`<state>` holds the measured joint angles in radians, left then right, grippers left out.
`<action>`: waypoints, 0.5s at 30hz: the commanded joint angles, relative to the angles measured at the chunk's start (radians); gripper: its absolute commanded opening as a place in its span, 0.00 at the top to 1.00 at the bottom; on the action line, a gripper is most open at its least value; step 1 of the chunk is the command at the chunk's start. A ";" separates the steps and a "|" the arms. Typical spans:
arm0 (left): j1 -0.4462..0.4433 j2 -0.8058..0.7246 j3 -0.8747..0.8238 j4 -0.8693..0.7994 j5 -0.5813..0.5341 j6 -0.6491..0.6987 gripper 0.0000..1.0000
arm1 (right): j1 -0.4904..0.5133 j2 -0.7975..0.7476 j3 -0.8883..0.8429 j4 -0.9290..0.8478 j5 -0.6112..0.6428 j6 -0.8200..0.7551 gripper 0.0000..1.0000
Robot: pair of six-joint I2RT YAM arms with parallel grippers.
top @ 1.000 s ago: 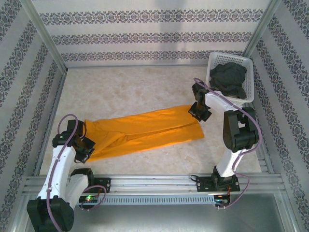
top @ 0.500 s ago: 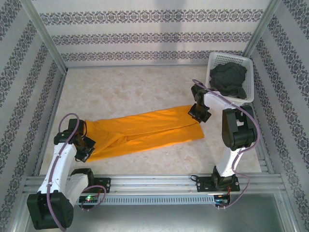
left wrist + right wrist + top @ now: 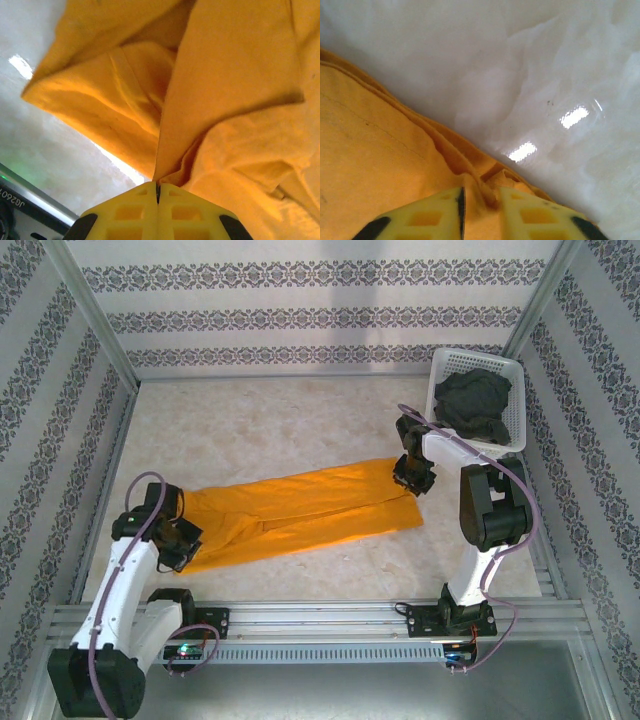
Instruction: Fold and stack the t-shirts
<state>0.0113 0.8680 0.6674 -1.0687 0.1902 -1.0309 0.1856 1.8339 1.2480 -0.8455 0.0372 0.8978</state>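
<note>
The orange-yellow t-shirt [image 3: 300,510] lies as a long folded band across the table, from front left to middle right. My left gripper [image 3: 180,540] is shut on its left end; in the left wrist view the yellow fingers [image 3: 158,184] pinch a fold of orange cloth [image 3: 230,90]. At the band's right end my right gripper [image 3: 412,478] is low over the far corner. There its fingers [image 3: 481,192] stand apart, with a loose ridge of the shirt's hem [image 3: 380,165] between them. The dark grey t-shirt [image 3: 475,405] lies crumpled in the basket.
The white lattice basket [image 3: 478,357] stands at the back right corner, just behind the right arm. Patterned walls close in the pale marbled table [image 3: 270,420] on three sides. An aluminium rail [image 3: 320,615] runs along the near edge.
The right gripper's jaws have parted from their grip on the shirt's right corner. The left gripper has shifted slightly right and forward, still pinching the left end. The shirt lies much as before.
</note>
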 commanded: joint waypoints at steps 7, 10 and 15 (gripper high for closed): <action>-0.198 0.015 0.095 -0.051 -0.020 -0.085 1.00 | 0.016 -0.106 0.019 -0.034 0.069 -0.056 0.52; -0.267 0.017 0.118 -0.039 -0.032 -0.117 1.00 | 0.035 -0.114 0.050 -0.038 0.085 -0.085 0.52; -0.367 0.054 0.179 -0.022 -0.052 -0.157 1.00 | 0.068 -0.110 0.085 -0.035 0.096 -0.104 0.53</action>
<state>-0.3164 0.9081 0.8032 -1.0729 0.1684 -1.1370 0.2371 1.7359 1.3045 -0.8600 0.0944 0.8246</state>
